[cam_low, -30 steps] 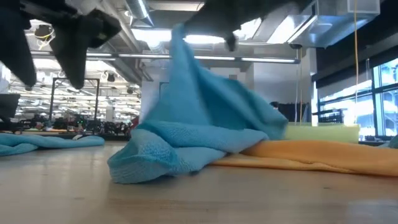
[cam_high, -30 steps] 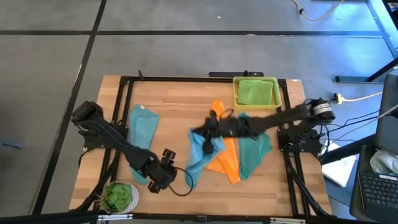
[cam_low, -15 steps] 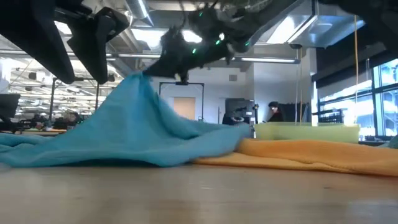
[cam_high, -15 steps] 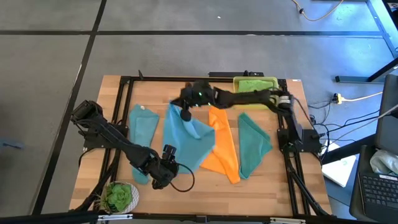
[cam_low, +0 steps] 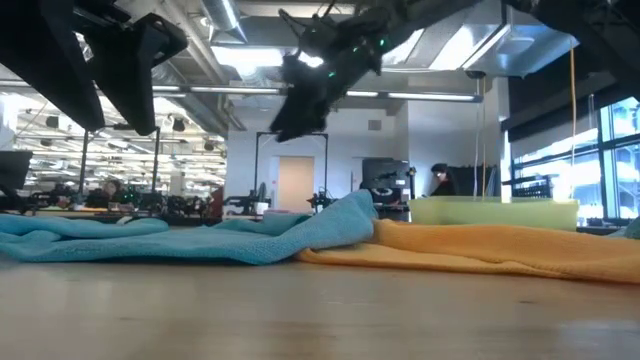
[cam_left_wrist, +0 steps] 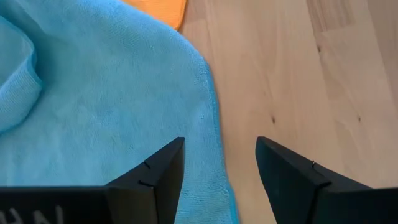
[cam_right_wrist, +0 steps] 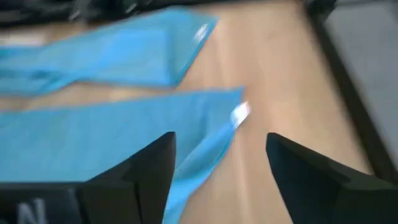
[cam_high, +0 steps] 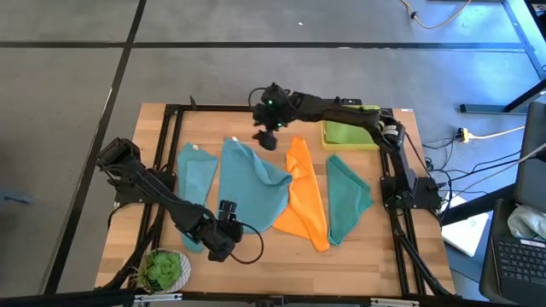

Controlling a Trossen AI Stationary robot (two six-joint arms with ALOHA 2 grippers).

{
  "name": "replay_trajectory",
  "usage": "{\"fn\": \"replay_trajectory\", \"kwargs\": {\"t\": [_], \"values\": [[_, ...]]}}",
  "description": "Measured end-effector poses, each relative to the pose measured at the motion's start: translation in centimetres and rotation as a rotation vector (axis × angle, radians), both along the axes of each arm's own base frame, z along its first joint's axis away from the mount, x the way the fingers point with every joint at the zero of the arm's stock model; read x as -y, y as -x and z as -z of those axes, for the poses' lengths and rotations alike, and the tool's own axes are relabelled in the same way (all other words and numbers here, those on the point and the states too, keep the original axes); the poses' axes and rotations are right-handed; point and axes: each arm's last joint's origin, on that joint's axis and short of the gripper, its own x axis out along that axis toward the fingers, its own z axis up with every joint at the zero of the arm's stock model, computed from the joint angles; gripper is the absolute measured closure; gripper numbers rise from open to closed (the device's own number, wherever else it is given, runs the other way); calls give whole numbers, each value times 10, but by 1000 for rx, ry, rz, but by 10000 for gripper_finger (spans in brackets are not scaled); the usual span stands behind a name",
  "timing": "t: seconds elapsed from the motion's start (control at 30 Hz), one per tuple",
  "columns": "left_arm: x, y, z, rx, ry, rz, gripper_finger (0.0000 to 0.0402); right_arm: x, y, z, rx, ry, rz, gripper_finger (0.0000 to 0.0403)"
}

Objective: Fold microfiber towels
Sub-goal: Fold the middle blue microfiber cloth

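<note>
Robotics lab/open office, wooden bench [cam_high: 358,247] in black frame, exposed ceiling ducts [cam_low: 225,20], desks w/ monitors [cam_low: 385,180] behind

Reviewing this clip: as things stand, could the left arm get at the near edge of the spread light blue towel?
Probably yes. The left gripper hangs open right over the spread light blue towel, its edge lying between the fingers, with only bare table beside it and nothing covering that edge.
</note>
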Motion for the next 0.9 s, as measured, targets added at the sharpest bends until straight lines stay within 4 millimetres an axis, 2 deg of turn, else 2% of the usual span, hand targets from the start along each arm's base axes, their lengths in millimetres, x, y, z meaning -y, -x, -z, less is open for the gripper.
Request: {"fn": "replay_trajectory", "kwargs": {"t": [0.1, 0.23, 0.33, 0.4, 0.5, 0.57, 0.67, 0.8, 0.9], "values": [[4, 5, 1, -8, 7, -16, 211, -24, 11, 8, -184, -53, -85, 148], [11, 11, 0, 24, -22, -43, 211, -69, 17, 29, -408, -2, -193, 173], [16, 15, 0, 65, -35, -81, 211, -100, 13, 38, -436, 35, -251, 196], [18, 18, 3, 91, -26, -109, 211, -118, 7, 40, -392, 53, -287, 208], [19, 28, 21, 98, -6, -133, 211, -140, 3, 47, -365, 85, -324, 218], [19, 33, 35, 112, 17, -133, 211, -148, 2, 53, -360, 131, -315, 220], [14, 41, 52, 108, 21, -146, 211, -149, 2, 62, -351, 184, -263, 220], [4, 45, 65, 93, 18, -201, 211, -149, 0, 71, -303, 180, -216, 220], [-2, 46, 70, 87, 15, -233, 211, -149, 5, 84, -336, 185, -212, 218]]}}
